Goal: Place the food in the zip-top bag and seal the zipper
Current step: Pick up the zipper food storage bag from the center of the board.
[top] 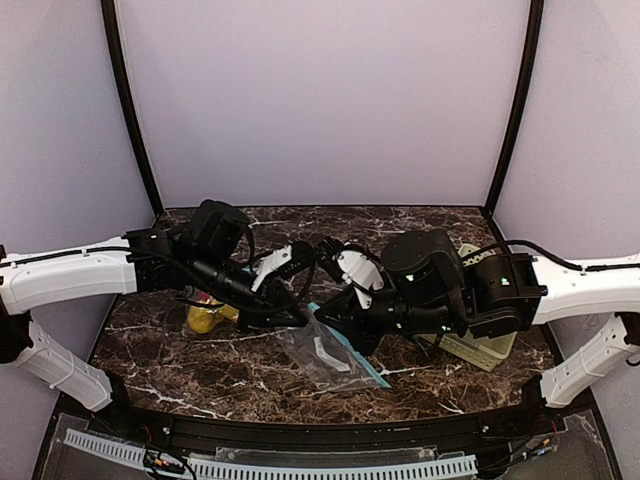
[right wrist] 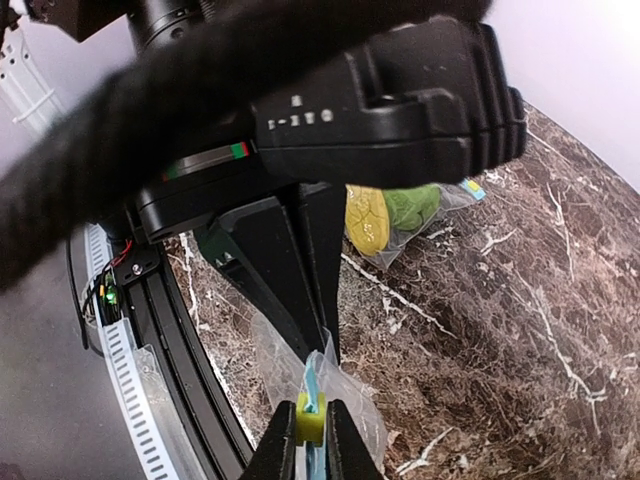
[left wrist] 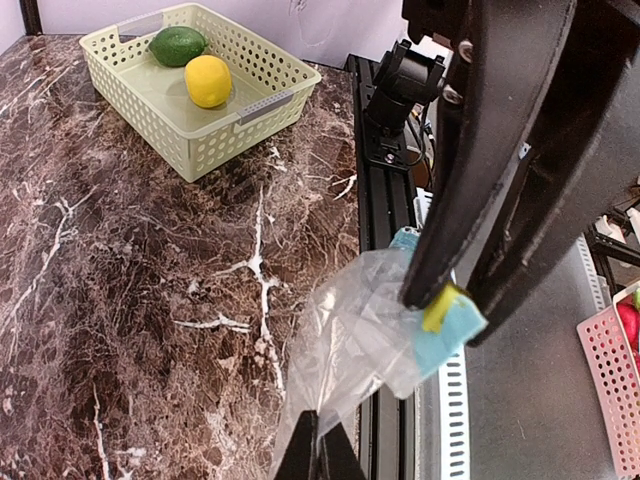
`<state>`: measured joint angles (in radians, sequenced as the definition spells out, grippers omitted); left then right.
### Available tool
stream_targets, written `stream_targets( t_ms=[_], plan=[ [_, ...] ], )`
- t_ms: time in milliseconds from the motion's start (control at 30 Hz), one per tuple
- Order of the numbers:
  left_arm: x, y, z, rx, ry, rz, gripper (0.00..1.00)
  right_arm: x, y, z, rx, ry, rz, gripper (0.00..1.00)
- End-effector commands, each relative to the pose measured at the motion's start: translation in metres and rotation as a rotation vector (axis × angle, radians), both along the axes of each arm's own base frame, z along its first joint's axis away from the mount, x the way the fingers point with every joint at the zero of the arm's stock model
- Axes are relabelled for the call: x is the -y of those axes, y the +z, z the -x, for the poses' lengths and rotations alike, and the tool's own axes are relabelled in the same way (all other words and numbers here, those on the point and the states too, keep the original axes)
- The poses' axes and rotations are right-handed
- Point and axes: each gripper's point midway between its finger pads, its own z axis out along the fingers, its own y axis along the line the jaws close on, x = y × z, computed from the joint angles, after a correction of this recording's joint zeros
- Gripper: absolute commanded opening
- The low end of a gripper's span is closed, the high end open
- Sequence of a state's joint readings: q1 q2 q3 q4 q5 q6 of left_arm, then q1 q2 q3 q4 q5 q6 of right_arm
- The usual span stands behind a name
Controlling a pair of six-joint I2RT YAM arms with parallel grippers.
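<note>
The clear zip-top bag [left wrist: 350,350] with a blue zipper strip hangs just above the table's near edge [top: 330,355] and looks empty. My left gripper [left wrist: 320,448] is shut on its clear edge. My right gripper [right wrist: 311,440] is shut on the yellow zipper slider [right wrist: 311,418], and its black fingers [left wrist: 430,250] also show in the left wrist view. Of the food, a yellow piece [left wrist: 208,80] and a dark green piece [left wrist: 178,45] lie in the pale green basket [left wrist: 225,135]. A yellow piece [right wrist: 365,218] and a green piece [right wrist: 412,205] sit inside a second clear bag on the table.
The pale green basket [top: 480,345] stands at the right of the marble table, beside the right arm. The second bag with food [top: 205,318] lies at the left under the left arm. A pink basket [left wrist: 615,385] sits off the table beyond the black front rail [left wrist: 385,190].
</note>
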<state>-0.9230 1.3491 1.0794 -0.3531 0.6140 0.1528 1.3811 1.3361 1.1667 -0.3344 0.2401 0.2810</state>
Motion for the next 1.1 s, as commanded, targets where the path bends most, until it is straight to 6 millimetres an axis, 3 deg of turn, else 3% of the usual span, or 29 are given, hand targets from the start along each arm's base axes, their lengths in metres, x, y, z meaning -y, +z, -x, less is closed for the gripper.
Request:
stream_targets(
  t_ms=[0,100,367,600,667,733,800,867,933,1067],
  plan=[
    [-0.001,0.014,0.0,0.006,-0.006,0.036,0.01,-0.001,0.019,-0.004,0.026,-0.032,-0.058,0.07],
    [-0.003,0.016,-0.002,0.005,0.001,0.042,0.01,0.004,0.02,-0.004,0.021,-0.045,-0.076,0.0],
    [-0.01,0.026,-0.008,0.016,0.013,0.074,0.01,0.034,0.027,-0.018,-0.001,-0.146,-0.148,0.0],
    [-0.011,0.029,-0.006,0.01,0.0,0.086,0.03,0.048,0.034,-0.018,-0.047,-0.143,-0.231,0.0],
    [-0.01,0.033,-0.002,0.002,-0.023,0.107,0.16,0.046,0.032,-0.014,-0.072,-0.1,-0.236,0.0],
    [-0.009,0.038,0.003,-0.013,-0.051,0.14,0.35,0.038,0.026,-0.006,-0.105,-0.033,-0.227,0.0],
    [-0.008,0.041,0.01,-0.037,-0.082,0.172,0.62,0.028,0.023,0.004,-0.131,0.037,-0.216,0.0],
    [-0.007,0.046,0.015,-0.047,-0.101,0.204,0.73,0.018,0.021,0.01,-0.146,0.086,-0.21,0.0],
    [-0.007,0.05,0.018,-0.053,-0.118,0.232,0.79,0.009,0.021,0.016,-0.163,0.137,-0.21,0.0],
    [-0.006,0.055,0.026,-0.083,-0.156,0.267,0.79,-0.004,0.017,0.017,-0.175,0.17,-0.197,0.0]
  ],
)
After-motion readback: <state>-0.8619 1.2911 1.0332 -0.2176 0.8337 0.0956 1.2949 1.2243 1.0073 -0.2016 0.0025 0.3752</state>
